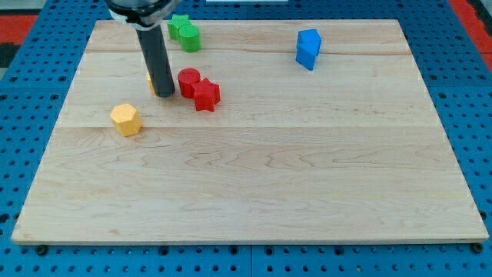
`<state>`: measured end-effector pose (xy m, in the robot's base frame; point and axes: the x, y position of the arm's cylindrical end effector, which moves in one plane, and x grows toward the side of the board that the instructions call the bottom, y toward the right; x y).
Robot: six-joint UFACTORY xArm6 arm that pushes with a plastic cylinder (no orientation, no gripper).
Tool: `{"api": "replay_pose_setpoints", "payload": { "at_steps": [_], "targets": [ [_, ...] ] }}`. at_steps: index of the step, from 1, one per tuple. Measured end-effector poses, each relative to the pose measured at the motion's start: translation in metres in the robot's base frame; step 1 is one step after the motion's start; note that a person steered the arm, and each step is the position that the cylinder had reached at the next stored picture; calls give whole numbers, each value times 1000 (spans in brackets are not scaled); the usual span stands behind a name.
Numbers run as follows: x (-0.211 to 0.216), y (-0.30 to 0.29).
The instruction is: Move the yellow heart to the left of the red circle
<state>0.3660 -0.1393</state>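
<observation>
- Camera view: my tip rests on the wooden desk, upper left of frame, just left of the red circle.
- The yellow heart sits mostly hidden behind the rod.
- This end effector is a plain rod without jaws.
- Red star touches the circle; yellow hexagon lies lower left.

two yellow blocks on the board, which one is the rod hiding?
The yellow one at my tip, just left of the red circle: only a sliver shows beside the rod. The yellow hexagon sits fully exposed, nearer the view's bottom-left.
</observation>
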Motion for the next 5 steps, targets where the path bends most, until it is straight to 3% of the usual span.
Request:
{"api": "replay_pose_setpoints", "payload": {
  "at_steps": [1, 3, 5],
  "targets": [
    [-1, -17],
    [-19, -142],
    [-83, -145]
  ]
}}
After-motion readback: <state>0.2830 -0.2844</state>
